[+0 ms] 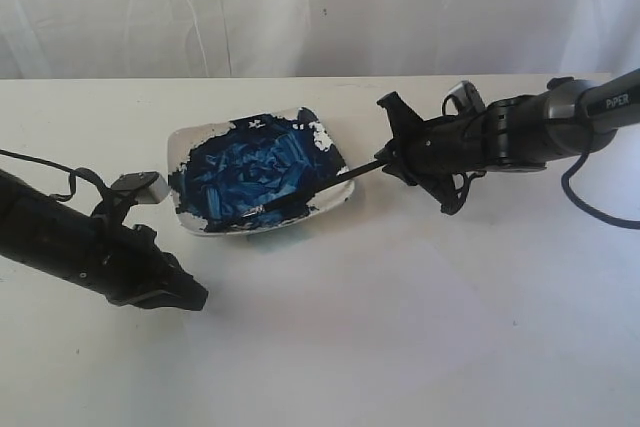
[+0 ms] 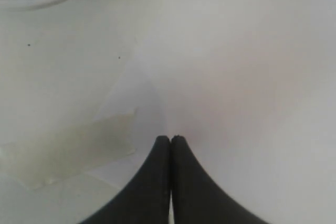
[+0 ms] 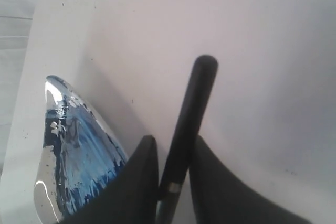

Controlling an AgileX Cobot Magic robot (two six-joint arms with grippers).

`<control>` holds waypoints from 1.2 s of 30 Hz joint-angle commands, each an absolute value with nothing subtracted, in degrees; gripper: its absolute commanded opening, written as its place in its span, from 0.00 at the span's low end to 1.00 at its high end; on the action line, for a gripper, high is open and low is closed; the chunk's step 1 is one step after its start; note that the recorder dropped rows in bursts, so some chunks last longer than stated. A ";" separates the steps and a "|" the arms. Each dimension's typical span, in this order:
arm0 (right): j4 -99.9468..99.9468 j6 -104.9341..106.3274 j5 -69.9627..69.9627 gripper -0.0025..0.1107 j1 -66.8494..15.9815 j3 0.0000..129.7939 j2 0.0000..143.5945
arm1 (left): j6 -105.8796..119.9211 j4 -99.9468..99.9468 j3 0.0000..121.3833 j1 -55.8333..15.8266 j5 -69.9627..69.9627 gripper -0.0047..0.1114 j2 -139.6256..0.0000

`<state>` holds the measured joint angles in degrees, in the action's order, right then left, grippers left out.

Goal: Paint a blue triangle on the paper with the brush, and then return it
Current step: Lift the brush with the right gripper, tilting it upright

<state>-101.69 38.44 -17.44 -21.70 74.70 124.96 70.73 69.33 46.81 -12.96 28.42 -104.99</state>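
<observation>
Blue paint, dark and smeared, fills the white dish (image 1: 185,147) in the middle of the table (image 1: 80,117). The brush (image 1: 320,187) lies across the dish's right rim, its wet tip down in the paint and its handle running right into the right gripper (image 1: 388,155). In the right wrist view the black shaft stands between the two fingers (image 3: 139,182), which sit close on either side by the silver band; I cannot tell whether they pinch it. The left gripper (image 2: 171,141) sits near-left, tips pressed together and holding nothing, by the paper (image 2: 252,87), where no blue triangle shows yet. The step looks like picking up the loaded brush. It is best to squeeze firmly near the band before lifting, then raise it straight so the tip clears the rim without tipping the dish or dripping.
</observation>
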 commanded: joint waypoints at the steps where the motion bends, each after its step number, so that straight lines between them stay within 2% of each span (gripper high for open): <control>1: -99.95 39.75 -14.46 0.02 -22.24 75.63 124.86 | 70.91 69.84 46.50 -13.29 29.06 0.04 -104.79; 17: -99.95 42.18 -10.95 0.02 -22.95 84.14 124.86 | 70.91 69.84 46.50 -13.29 28.46 0.04 -104.79; 24: -99.95 52.31 -11.91 0.02 -22.95 88.41 124.86 | 70.91 69.84 46.50 -13.29 28.46 0.04 -104.79; 36: -99.95 79.20 -21.49 0.02 -22.95 95.02 124.86 | 70.91 69.84 46.50 -13.29 28.46 0.04 -104.79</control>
